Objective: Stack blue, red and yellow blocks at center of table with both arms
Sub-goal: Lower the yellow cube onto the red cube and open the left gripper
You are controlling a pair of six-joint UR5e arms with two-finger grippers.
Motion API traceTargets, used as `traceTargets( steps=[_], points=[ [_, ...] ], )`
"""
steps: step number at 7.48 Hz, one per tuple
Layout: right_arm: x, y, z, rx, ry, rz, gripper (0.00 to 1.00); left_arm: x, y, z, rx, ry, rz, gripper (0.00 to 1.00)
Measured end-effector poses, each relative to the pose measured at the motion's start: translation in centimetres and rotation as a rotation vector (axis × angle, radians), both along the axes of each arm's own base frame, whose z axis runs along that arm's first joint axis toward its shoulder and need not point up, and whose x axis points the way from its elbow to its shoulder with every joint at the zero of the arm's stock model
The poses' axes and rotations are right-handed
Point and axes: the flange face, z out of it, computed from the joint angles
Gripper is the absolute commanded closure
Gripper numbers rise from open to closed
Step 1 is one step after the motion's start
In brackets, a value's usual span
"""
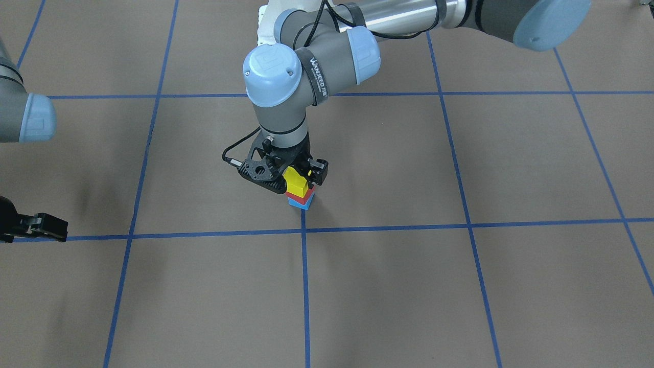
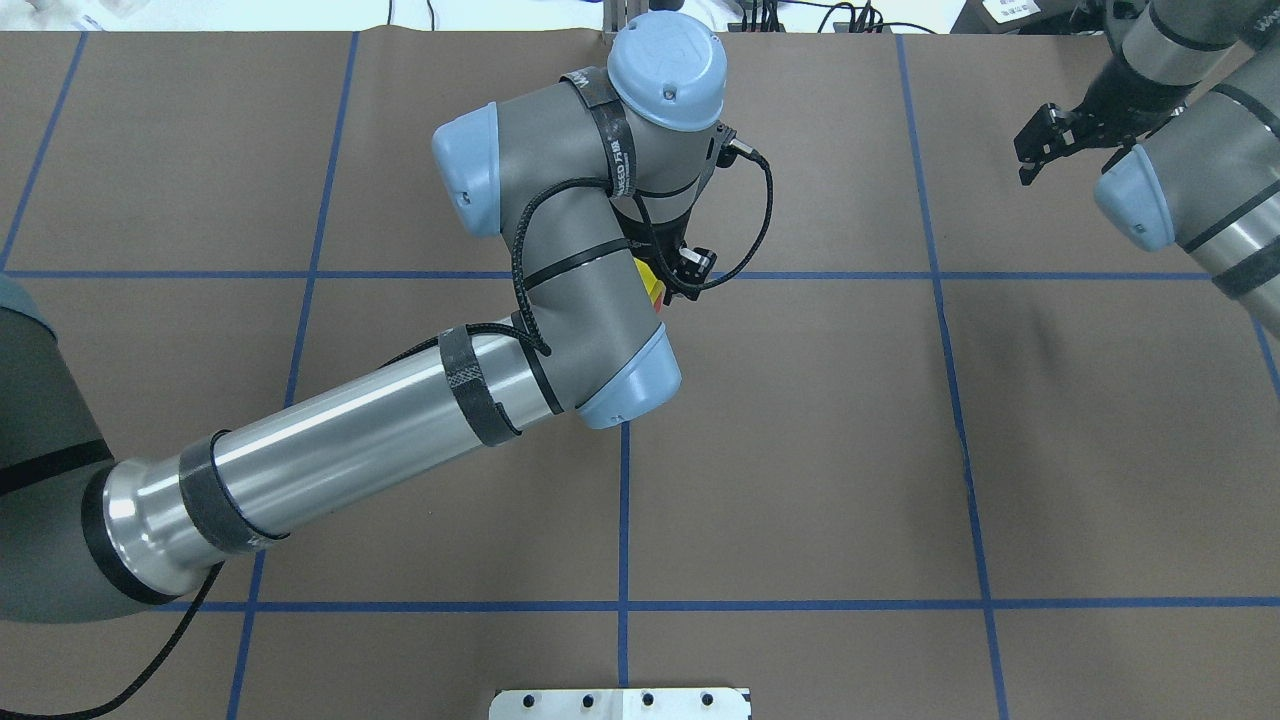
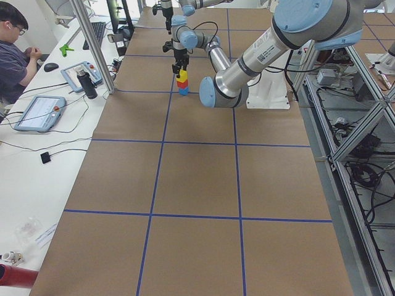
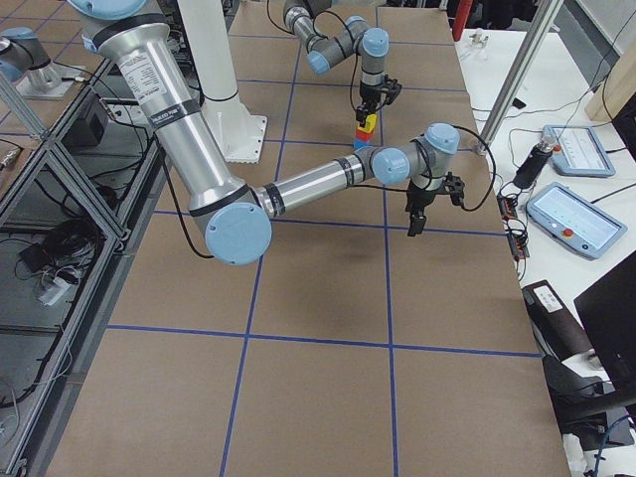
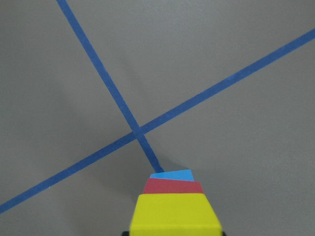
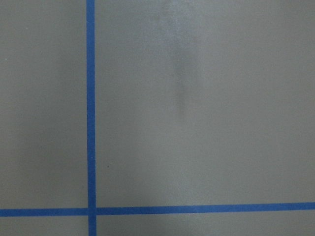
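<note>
Left gripper (image 1: pixel 301 180) pointing down, astride yellow block (image 1: pixel 295 179)

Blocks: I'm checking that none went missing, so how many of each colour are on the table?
yellow block: 1
red block: 1
blue block: 1
Total: 3
</note>
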Motion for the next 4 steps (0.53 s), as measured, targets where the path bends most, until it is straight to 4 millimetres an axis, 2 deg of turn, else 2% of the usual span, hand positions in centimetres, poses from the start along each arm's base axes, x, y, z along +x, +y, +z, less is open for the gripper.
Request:
traceTargets(
  steps=[3,4],
  points=[
    [0.1,0.0,-0.2,0.003,-0.002,0.002,0.00,-0.3,-0.1,0.3,-0.003,0.000,-0.005,0.00],
    [0.3,-0.1,-0.3,0.005,-0.004,0.004,0.00,-1.1,-0.1,-0.3,-0.007,0.010,-0.009,0.00]
  ],
)
